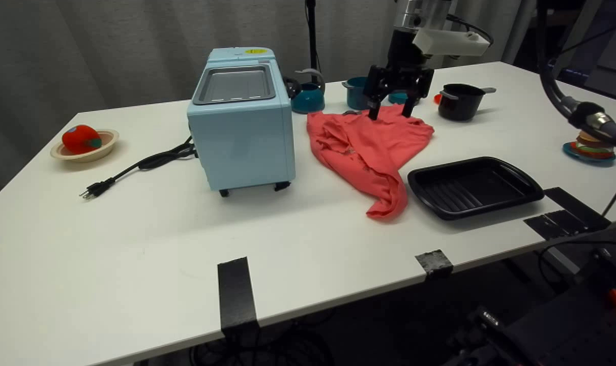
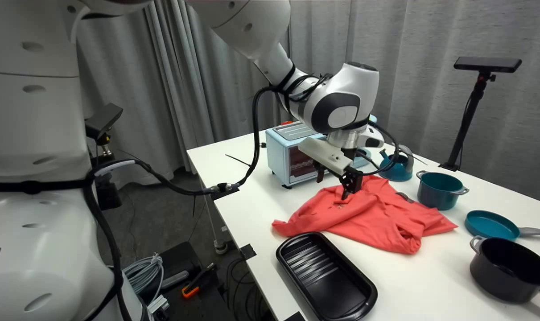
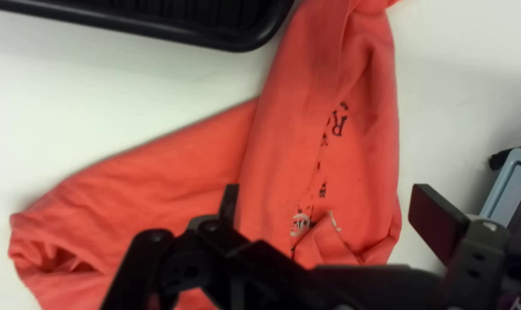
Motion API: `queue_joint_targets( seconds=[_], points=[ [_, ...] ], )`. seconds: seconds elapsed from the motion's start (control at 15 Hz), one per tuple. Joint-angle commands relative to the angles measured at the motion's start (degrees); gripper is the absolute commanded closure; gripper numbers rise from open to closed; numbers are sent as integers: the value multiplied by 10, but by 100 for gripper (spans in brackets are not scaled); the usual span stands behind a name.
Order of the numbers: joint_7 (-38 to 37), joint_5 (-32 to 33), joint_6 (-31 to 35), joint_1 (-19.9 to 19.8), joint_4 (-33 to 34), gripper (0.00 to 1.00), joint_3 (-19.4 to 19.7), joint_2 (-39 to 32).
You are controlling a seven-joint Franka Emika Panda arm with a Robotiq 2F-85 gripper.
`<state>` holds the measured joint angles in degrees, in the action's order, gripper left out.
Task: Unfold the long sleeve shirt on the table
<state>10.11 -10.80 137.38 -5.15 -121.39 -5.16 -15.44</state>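
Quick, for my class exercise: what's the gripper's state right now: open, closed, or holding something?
Gripper: open, its jaws wide apart, holding nothing; the long sleeve shirt below is not gripped.

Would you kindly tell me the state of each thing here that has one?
Gripper, open, holding nothing
Shirt, crumpled, partly folded over itself
Plug, loose on the table
Toaster oven, door apparently shut
Baking pan, empty
Black pot, uncovered
Teal pot, uncovered
Frying pan, empty
Kettle, upright
Bowl, holding a red object

in an exterior view | toward far-left corner: red item sits in bowl | toward far edge: teal kettle, teal pot | toward near edge: black tray | between edges: light-blue appliance
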Motion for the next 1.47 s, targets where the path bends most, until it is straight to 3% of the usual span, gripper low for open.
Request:
queue_joint_targets(
  seconds=[0.0, 0.27, 0.67, 1.13, 1.4],
  points=[
    [22, 29, 52, 8, 27, 0, 18, -28],
    [70, 45, 98, -4, 54, 0, 18, -73],
    [166, 65, 87, -25, 137, 0, 9, -157],
    [187, 128, 155, -21, 222, 0, 9, -242],
    [185, 132, 200, -28, 261, 0, -8, -282]
  ],
)
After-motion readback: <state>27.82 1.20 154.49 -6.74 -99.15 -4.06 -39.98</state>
